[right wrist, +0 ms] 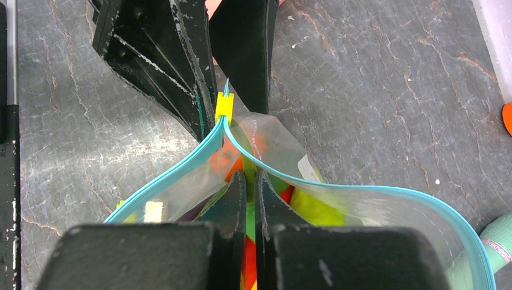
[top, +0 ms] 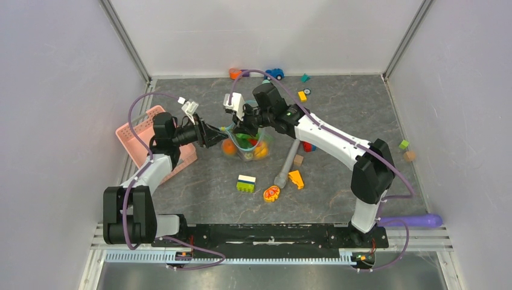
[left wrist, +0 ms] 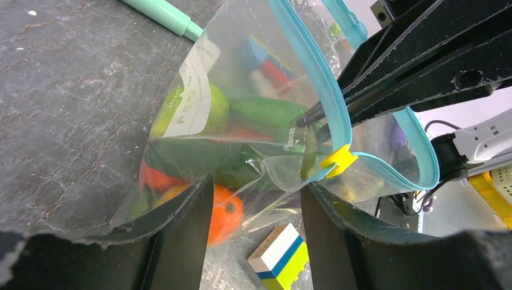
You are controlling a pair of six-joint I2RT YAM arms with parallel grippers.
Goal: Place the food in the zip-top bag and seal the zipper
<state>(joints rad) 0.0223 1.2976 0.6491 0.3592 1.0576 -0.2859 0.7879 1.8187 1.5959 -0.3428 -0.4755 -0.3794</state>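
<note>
— clear plastic, entry one: the zip-top bag [left wrist: 241,36], upright on the grey table [top: 338,193], mouth up, white label [left wrist: 193,90] on the side facing my left camera. i'm using it as the landmark.
— logged. contents?
— entry two: the food [left wrist: 265,115], inside the bag. green pieces sit mid-bag, an orange piece [left wrist: 224,214] low down, with red and yellow showing too. i can't read a count through the film.
— closure?
— entry three: the zipper [left wrist: 317,66], teal, along the bag's top edge. its two sides stand apart over most of the mouth and meet at a yellow slider [right wrist: 224,107] at the bag's left corner.
— tools?
— entry four: right gripper [right wrist: 249,178], fingers closed on a thin olive-green piece of food in the bag's open mouth, near the slider. entry five: left gripper [left wrist: 255,184], jaws apart, straddling the bag's left corner just below the slider. i cannot tell if either pad touches the film.
— surroundings?
— entry six: pink basket [top: 142,130], well left of the bag. entry seven: white, blue and lime block [left wrist: 281,257], just in front of the bag. entry eight: mint stick [left wrist: 163,12], on the table behind the bag.
</note>
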